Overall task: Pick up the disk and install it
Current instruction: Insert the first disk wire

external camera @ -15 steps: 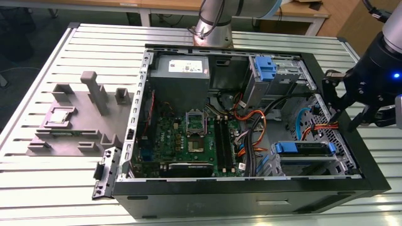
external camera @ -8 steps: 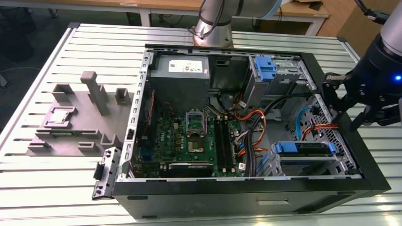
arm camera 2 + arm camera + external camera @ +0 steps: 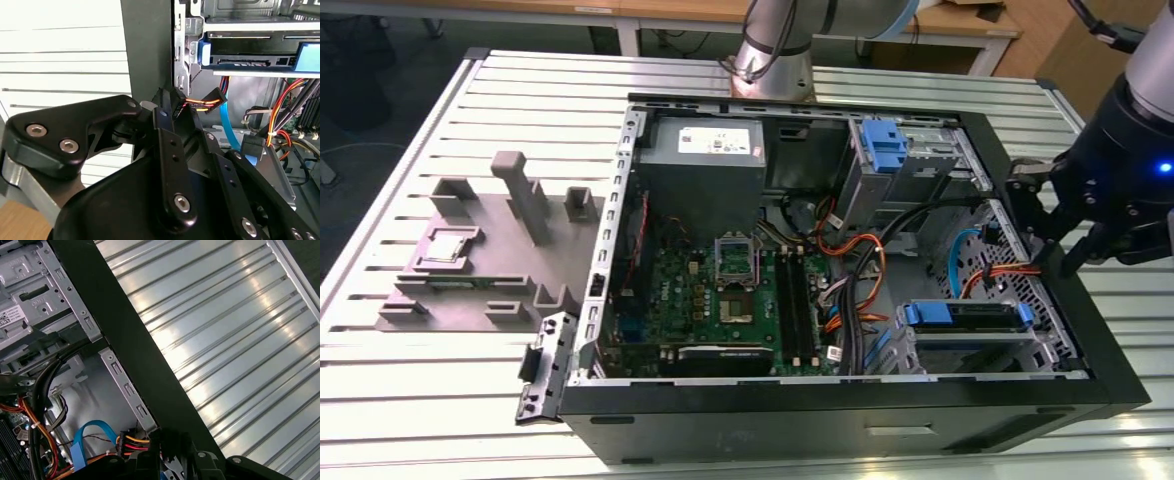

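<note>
While one disk (image 3: 970, 316) sits installed, gripper (image 3: 1067, 255) hovers.

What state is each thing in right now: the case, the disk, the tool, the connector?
Computer case: lying on its side, side panel off, interior exposed.
Disk: seated in the drive bay near the case front, blue rails visible; rear port empty in the second wrist view.
Tool: at the case's edge on the exterior view's right, closed on a cable connector.
Cable connector: clamped in the tool, not plugged in.
Upper blue bracket: upright, no drive in it.

Slatted table (image 3: 480, 390), PC case (image 3: 854, 425), grey fixture (image 3: 480, 290)
</note>
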### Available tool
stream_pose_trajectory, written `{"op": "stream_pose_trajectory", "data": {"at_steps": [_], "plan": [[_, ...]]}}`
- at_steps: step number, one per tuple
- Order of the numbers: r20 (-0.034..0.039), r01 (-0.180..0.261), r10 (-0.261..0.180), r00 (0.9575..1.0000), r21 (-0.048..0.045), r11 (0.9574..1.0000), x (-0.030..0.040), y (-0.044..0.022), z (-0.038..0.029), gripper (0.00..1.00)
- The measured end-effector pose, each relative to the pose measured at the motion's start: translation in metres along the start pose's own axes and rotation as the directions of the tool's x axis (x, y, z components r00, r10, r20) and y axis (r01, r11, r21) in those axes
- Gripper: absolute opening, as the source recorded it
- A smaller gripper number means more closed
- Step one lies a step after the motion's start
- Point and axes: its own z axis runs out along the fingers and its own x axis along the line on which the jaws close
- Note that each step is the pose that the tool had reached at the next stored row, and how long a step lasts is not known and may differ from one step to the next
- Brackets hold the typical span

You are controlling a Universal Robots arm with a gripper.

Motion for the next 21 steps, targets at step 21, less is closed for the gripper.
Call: {"op": "stream_pose_trajectory", "data": {"at_steps": [21], "plan": [[0.0906,0.039,-0.036,0.9952,-0.0274,0.9989,0.0123,-0.0082,0.0051,0.31]]}}
